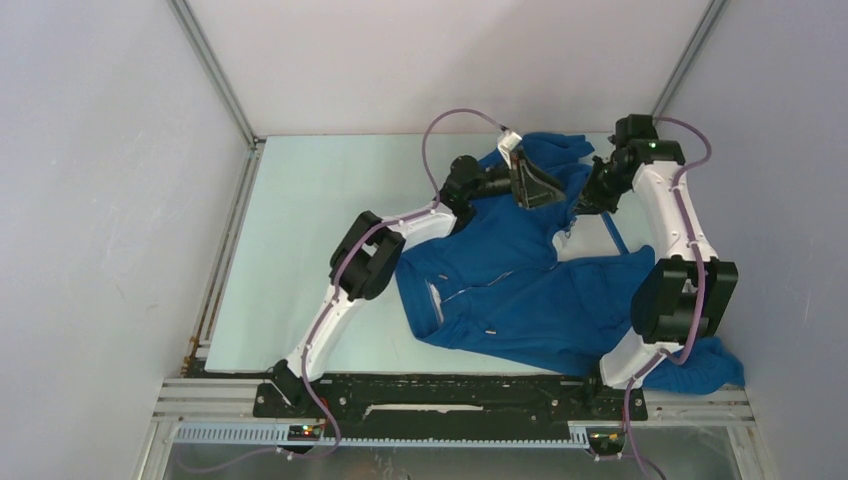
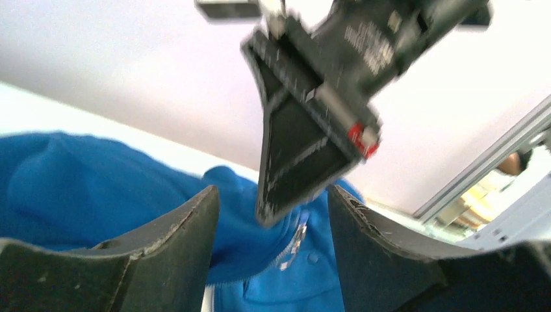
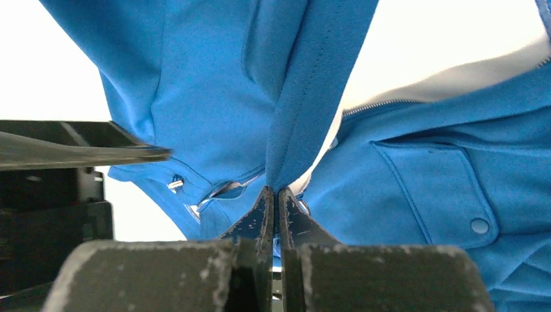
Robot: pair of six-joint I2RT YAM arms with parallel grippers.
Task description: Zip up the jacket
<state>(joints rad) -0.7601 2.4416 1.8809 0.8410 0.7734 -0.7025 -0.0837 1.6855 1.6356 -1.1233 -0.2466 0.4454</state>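
Observation:
The royal-blue jacket (image 1: 520,290) lies crumpled across the right half of the table, its light zipper line (image 1: 470,290) showing. My right gripper (image 1: 582,208) is shut on a lifted fold of the jacket's front edge (image 3: 286,130), held above the table near the collar. My left gripper (image 1: 535,190) is open right beside it. In the left wrist view its fingers (image 2: 188,240) straddle the jacket (image 2: 78,182) and a silver zipper pull (image 2: 297,237) without touching them. The right gripper's dark finger (image 2: 292,149) hangs between them. The right wrist view shows the zipper slider (image 3: 175,184).
White enclosure walls with aluminium corner posts (image 1: 215,70) surround the pale table (image 1: 320,230). A jacket sleeve (image 1: 710,365) hangs over the near right edge by the right arm's base. The left gripper's body (image 3: 58,149) fills the left of the right wrist view.

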